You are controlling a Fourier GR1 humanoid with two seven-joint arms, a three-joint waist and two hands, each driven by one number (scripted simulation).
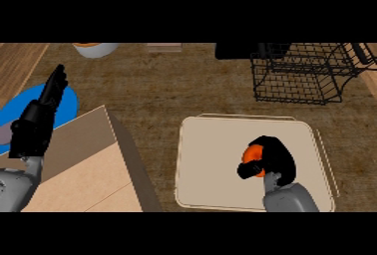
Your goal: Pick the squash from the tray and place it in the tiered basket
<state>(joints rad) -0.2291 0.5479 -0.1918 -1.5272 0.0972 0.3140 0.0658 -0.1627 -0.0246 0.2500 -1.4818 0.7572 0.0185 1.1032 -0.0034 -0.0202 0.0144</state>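
Right hand is curled round the orange squash, right of centre on the tray; whether it is clear of the surface cannot be judged. The grasp appears to be the step in hand; next calls for a lift and carry to the tiered basket, well apart. Left hand rests open at the left edge, fingers up.

Speckled brown counter top looks matt and kinda rough, almost stone-like, while the square cream tray is smooth and dull, plastic I'd say. The black tiered basket is thin metal wire, the pale tan box at the left reads as cardboard, and the little orange squash has smooth skin.
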